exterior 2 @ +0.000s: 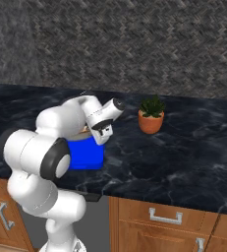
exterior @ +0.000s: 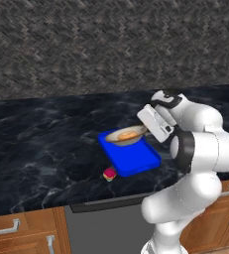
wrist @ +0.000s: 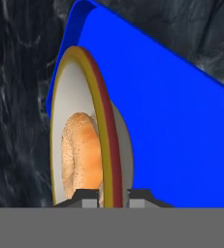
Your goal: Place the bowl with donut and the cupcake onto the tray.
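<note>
1. Left base view: The arm reaches forward over the dark marble counter (exterior: pixel 41 144). The gripper (exterior: pixel 146 130) sits at the right rim of the bowl (exterior: pixel 126 137), which is positioned over the far end of the blue tray (exterior: pixel 136 158). The donut (exterior: pixel 128 134) lies inside the bowl. Whether the bowl rests on the tray or hangs just above it cannot be determined here. The cupcake (exterior: pixel 109 173) stands on the counter just beside the tray's near left corner, off the tray.

2. Right base view: The arm's own links cover most of the bowl; only a sliver of its rim (exterior 2: pixel 85 130) shows beside the gripper (exterior 2: pixel 101 132). The tray (exterior 2: pixel 88 155) lies below it near the counter's front edge. A potted plant (exterior 2: pixel 151 116) stands well apart to the right and plays no part in the task.

3. Hand view: The two fingertips (wrist: pixel 87 199) stand narrow, one on each side of the bowl's rim (wrist: pixel 106 145), gripping it. The donut (wrist: pixel 82 150) is seated in the bowl. The tray (wrist: pixel 181 135) lies behind the bowl.

4. Task status (judgement): The bowl with donut is at the tray but not yet released. Remaining: set it down, open the fingers, then pick up the cupcake and place it on the tray.
</note>
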